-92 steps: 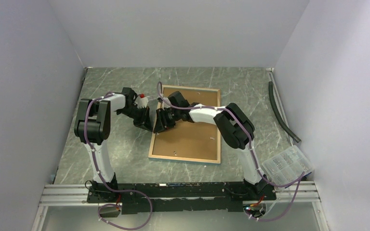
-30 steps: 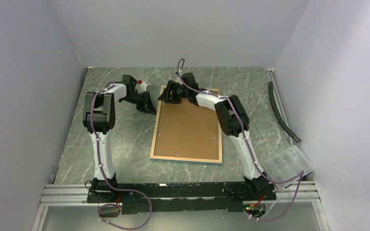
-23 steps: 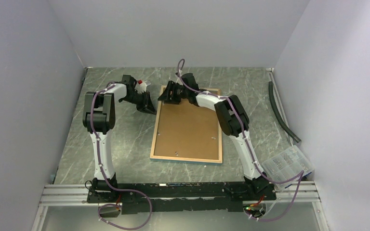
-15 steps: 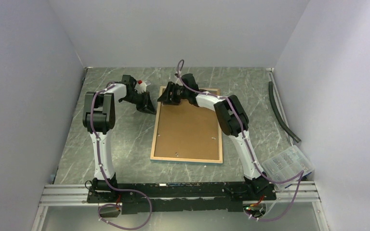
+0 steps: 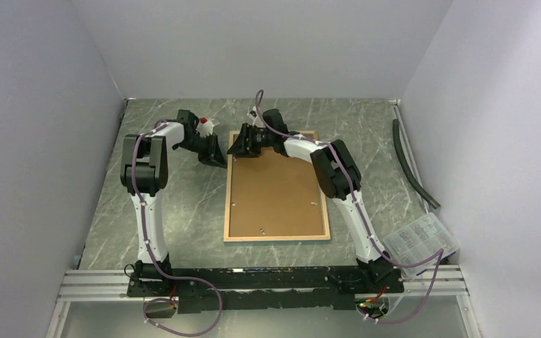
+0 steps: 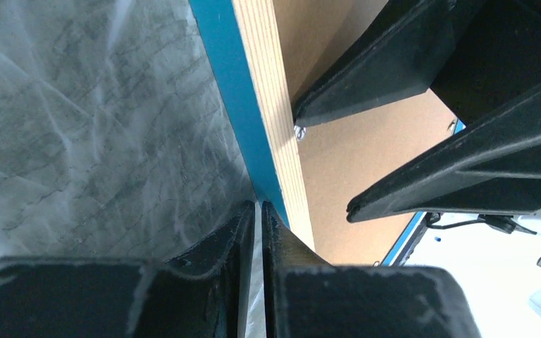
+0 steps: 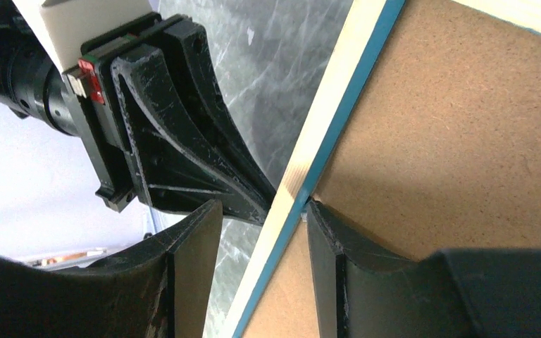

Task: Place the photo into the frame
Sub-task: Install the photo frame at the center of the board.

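My left gripper [image 6: 257, 208], jaws pressed almost together with nothing between them, noses its tips up to the outer left edge of the frame [image 5: 277, 238] and appears to touch it. The frame lies face down on the table [image 5: 176, 211], pale wooden rim up, with turquoise showing along its side. Just right of those tips, near the far left corner, my right gripper [image 7: 263, 205] stands about half open at the inner side of the same rim. One finger is over the brown backing board and the other is at the rim's inner edge; it clamps nothing. The photo shows in no view. I judge the frame stiff and light, its pane breakable, and its thin rim the only sound hold. Lying flat, it is apt to slide under a push.
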Robot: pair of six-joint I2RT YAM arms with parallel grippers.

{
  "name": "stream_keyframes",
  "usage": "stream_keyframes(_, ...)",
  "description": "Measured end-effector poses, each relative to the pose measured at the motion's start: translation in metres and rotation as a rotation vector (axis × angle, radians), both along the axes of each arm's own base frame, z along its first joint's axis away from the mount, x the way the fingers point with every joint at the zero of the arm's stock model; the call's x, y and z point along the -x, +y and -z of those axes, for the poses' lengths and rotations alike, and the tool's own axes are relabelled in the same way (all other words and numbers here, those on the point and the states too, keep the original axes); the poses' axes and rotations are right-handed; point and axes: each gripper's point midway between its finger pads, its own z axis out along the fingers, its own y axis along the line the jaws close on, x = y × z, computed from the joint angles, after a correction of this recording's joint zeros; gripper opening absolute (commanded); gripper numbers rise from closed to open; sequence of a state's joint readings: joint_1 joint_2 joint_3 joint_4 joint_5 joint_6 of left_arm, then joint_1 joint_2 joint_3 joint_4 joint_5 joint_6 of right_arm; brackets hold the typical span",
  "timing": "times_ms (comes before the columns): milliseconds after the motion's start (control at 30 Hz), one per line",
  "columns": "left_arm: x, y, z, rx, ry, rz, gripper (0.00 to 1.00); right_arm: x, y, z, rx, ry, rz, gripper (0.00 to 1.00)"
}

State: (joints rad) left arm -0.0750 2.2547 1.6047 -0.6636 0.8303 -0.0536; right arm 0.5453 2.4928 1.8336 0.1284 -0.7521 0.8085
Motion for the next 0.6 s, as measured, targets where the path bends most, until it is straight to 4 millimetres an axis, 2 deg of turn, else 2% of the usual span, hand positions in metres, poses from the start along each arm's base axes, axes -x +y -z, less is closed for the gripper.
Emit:
stream_keyframes(267, 0.004, 0.004, 0.001, -0.004, 0.016, 0.001, 0.15, 0.018, 0.005, 0.003, -0.014, 0.009, -0.069, 0.51)
stream_keyframes(600, 0.013, 0.004, 0.002, 0.010, 0.040, 0.007, 0.15, 0.029, 0.004, 0.000, 0.003, -0.021, -0.118, 0.61)
